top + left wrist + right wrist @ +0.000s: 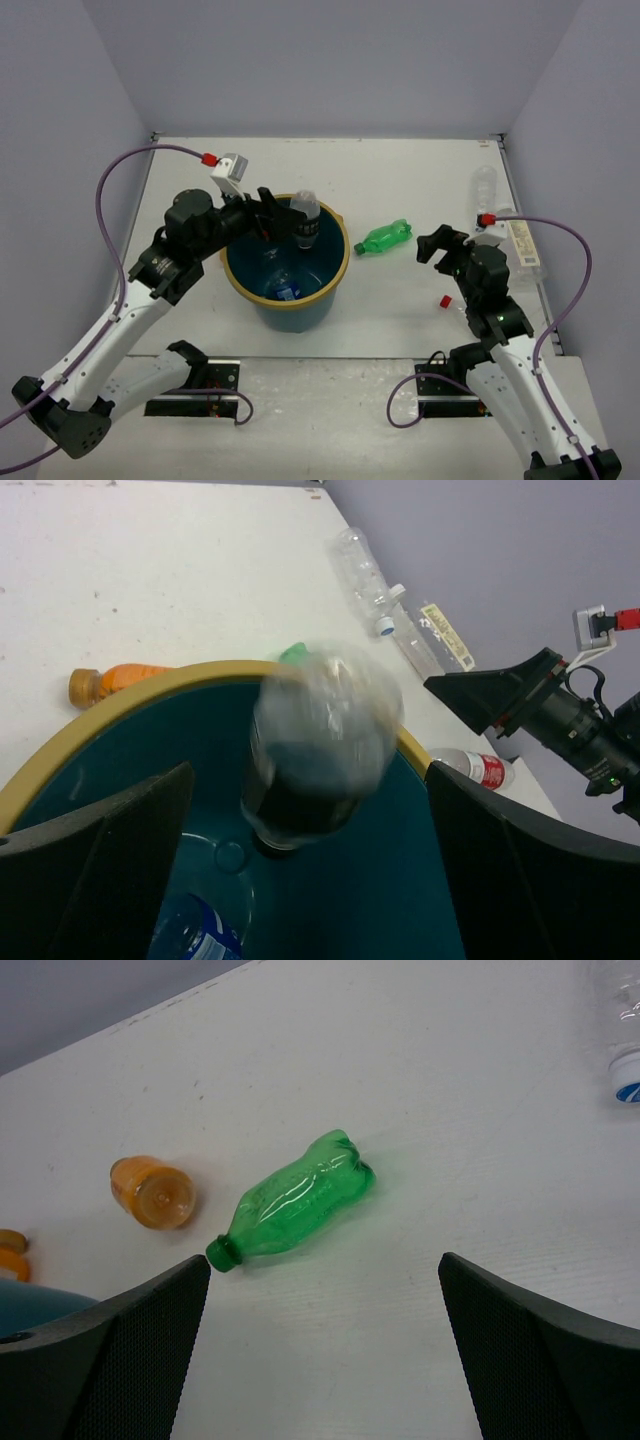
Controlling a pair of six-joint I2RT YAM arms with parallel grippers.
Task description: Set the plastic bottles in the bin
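Observation:
The teal bin [339, 272] with a tan rim stands at centre left. My left gripper [278, 222] is open over it. A clear dark-labelled bottle [305, 222] is cap-down between the spread fingers, touching neither, and blurred in the left wrist view [320, 745]. A blue-labelled bottle [285, 288] lies in the bin. A green bottle [383, 238] lies on the table right of the bin. My right gripper [440, 245] is open and empty just right of it. In the right wrist view the green bottle [300, 1198] lies ahead of the open gripper [325, 1360].
An orange bottle [152, 1192] lies beyond the bin, also in the left wrist view [115, 680]. A red-labelled bottle [480, 768] lies near my right arm. Two clear bottles [487, 190] [525, 250] lie along the right table edge. Walls close the table's back and sides.

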